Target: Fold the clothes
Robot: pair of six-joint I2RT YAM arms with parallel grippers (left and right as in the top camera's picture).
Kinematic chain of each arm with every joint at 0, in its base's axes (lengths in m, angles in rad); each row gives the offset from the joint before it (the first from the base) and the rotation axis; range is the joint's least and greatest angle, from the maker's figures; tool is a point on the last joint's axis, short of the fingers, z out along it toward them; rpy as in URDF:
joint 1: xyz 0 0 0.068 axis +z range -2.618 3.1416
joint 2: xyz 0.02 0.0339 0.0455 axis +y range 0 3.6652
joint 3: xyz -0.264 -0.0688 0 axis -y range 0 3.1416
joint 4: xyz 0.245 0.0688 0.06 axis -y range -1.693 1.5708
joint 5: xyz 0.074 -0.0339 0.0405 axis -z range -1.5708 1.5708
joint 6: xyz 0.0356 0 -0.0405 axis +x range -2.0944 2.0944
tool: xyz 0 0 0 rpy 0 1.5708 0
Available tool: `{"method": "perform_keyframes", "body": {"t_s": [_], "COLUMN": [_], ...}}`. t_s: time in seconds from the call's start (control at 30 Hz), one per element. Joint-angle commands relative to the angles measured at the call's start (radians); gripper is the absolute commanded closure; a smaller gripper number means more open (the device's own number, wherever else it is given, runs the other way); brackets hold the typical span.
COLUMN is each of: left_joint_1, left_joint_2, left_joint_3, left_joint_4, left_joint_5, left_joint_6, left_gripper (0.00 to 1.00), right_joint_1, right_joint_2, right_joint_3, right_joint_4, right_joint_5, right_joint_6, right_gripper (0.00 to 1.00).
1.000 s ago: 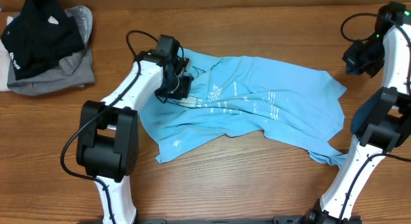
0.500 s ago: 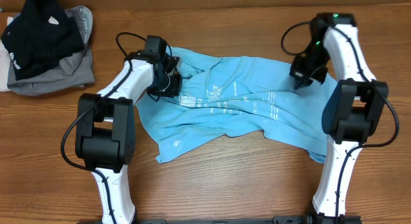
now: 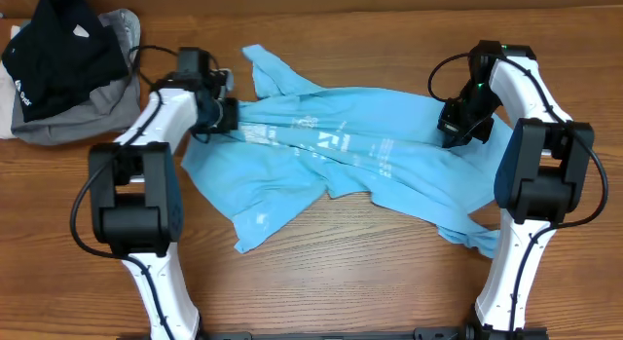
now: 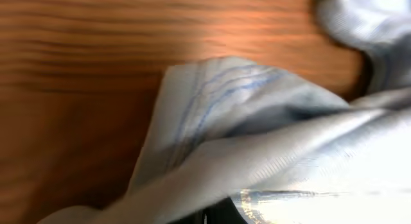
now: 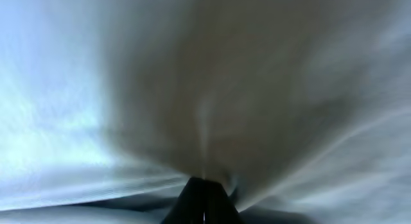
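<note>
The clothes, a light sky-blue T-shirt [image 3: 341, 150] with white lettering, lies crumpled and pulled taut across the middle of the wooden table. My left gripper [image 3: 226, 117] is shut on the shirt's left edge. My right gripper [image 3: 453, 133] is shut empty, pressing on the shirt's upper right. Blurred pale fabric [image 4: 257, 140] fills most of the left wrist view, with bare wood behind it, and the dark fingers [image 4: 215, 216] show only at the bottom edge. In the right wrist view the cloth [image 5: 212, 89] gathers around the closed dark fingertips [image 5: 204, 197].
A black garment [image 3: 58, 48] with a small white logo lies on a grey garment [image 3: 92, 116] at the table's back left corner. One sleeve end of the shirt [image 3: 265, 62] points toward the back. A bottom corner [image 3: 255, 228] reaches toward the front.
My left gripper has moved left, dragging the shirt's edge with it. The right arm swung in from the far right and pressed its closed, empty fingers down on the shirt, which is stretched between both.
</note>
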Motion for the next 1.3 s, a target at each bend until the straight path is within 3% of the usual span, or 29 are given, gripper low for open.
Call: {"method": "perform_keyframes", "body": {"t_s": [0.0,0.17,0.37,0.53,0.63,0.8,0.97,1.07,1.27], "left_joint_1": [0.083,0.153,0.142,0.124,0.122,0.119,0.111,0.111,0.111], "left_joint_2": [0.056,0.056,0.055,0.055,0.055,0.055,0.055,0.056,0.056], "left_joint_3": [-0.007,-0.004,0.068,0.193,0.317,0.455,0.534,0.533,0.533], "left_joint_4": [0.021,0.073,0.083,0.044,-0.043,-0.200,-0.387,-0.438,-0.472], "left_joint_5": [-0.181,-0.177,-0.177,-0.177,-0.177,-0.177,-0.110,-0.056,-0.015], "left_joint_6": [-0.015,-0.031,-0.040,-0.075,-0.074,-0.075,-0.075,-0.075,-0.075], "left_gripper": [0.96,0.96,0.96,0.96,0.95,0.75,0.29,0.24,0.00], "right_joint_1": [-0.003,-0.003,-0.008,-0.037,-0.085,-0.142,-0.130,-0.109,-0.063], "right_joint_2": [0.049,0.049,0.051,0.051,0.051,0.050,0.051,0.051,0.055], "right_joint_3": [-0.030,-0.027,0.056,0.270,0.512,0.740,0.734,0.660,0.438], "right_joint_4": [0.128,0.351,0.465,0.422,0.251,-0.063,-0.375,-0.375,-0.277], "right_joint_5": [0.064,0.058,0.064,0.085,0.116,-0.033,-0.031,-0.019,-0.015], "right_joint_6": [-0.002,0.004,0.024,0.031,0.020,-0.015,-0.034,-0.031,-0.032], "right_gripper": [0.96,0.96,0.96,0.96,0.96,0.95,0.94,0.96,0.96]}}
